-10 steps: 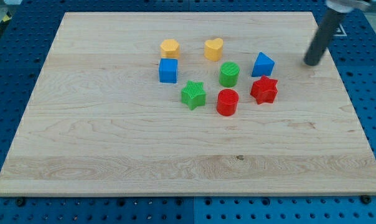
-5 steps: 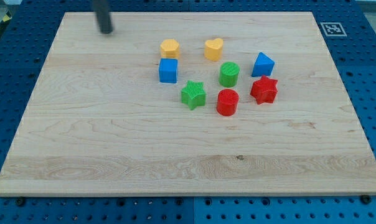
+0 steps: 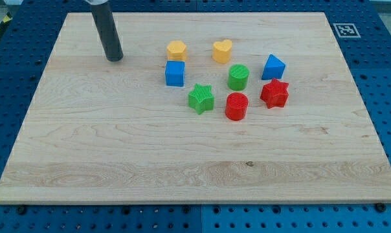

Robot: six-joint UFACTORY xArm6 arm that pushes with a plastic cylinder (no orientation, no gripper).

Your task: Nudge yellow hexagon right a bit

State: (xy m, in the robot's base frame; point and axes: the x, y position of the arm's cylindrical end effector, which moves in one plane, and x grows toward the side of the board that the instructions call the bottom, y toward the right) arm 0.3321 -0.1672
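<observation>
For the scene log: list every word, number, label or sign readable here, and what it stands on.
No words or numbers are readable.
One sign only: a black-and-white square marker of coded patches, no letters, at the wooden board's top right corner.
The blocks and my tip bear no print.

Dark rod tip swept from view's right, past blue triangular block, across to view's top left; now nearer camera over pale wooden counter, closer to yellow hexagon block, on its left, well apart.
</observation>
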